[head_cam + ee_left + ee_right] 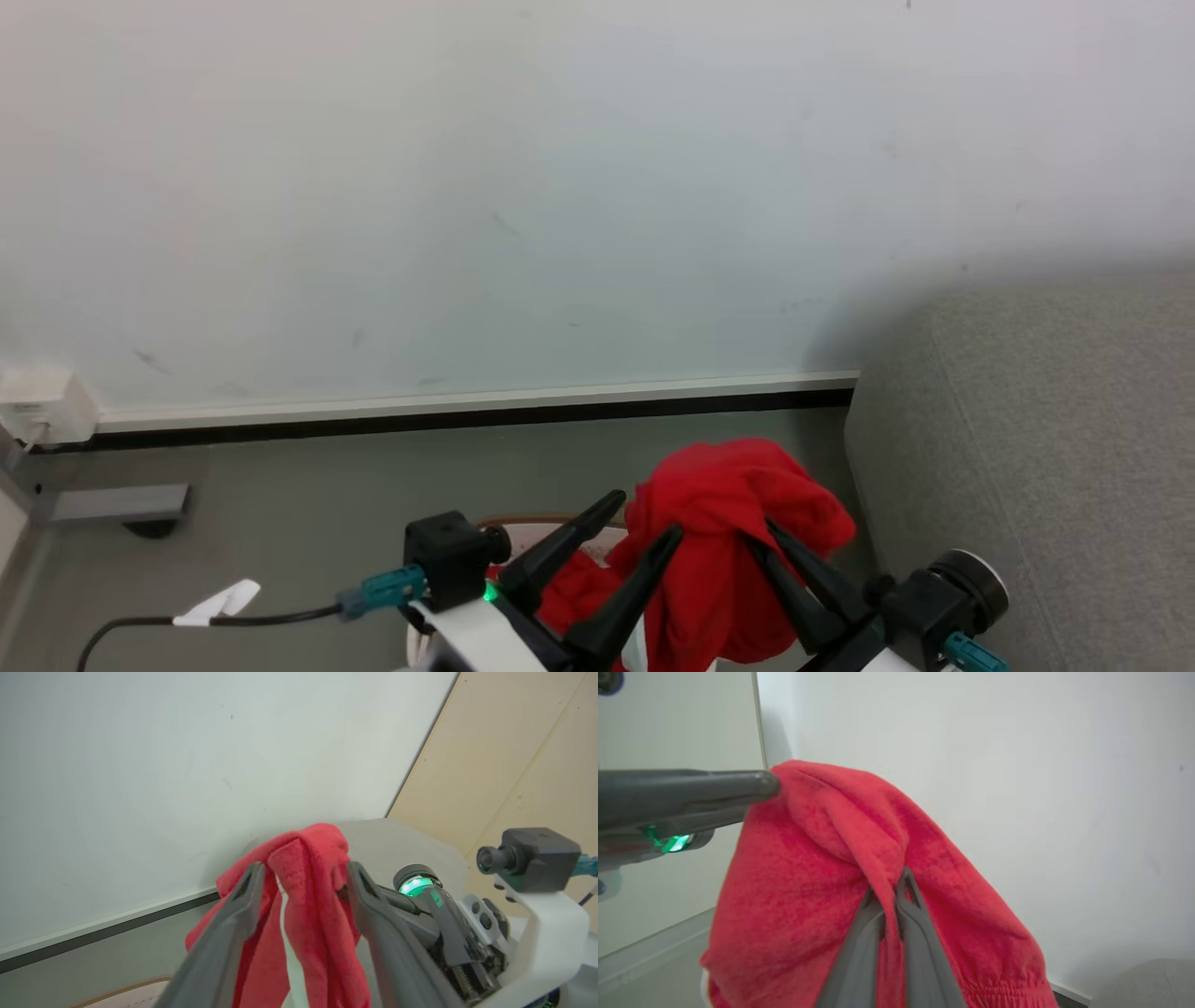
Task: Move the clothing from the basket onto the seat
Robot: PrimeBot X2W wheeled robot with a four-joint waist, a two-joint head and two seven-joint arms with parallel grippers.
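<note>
- Clothing [738, 499]: red fabric, bunched and held up above the basket, just beside the rounded end of the seat. Its lower folds hang down behind both grippers.
- Right gripper [763, 534]: jaws together, clamped on a fold near the top of the clothing. The right wrist view shows fabric draping down either side of them.
- Left gripper [642, 516]: jaws apart, one on each side of a hanging fold, with one tip against the fabric.
- Basket [523, 520]: brown rim and white wall, partly hidden behind the left gripper. It stands on the grey floor [308, 485].
- Seat [1027, 467]: grey upholstery, at the right, against the pale wall [560, 187].
- Cable [233, 618]: black, with a white tag, lower left.
</note>
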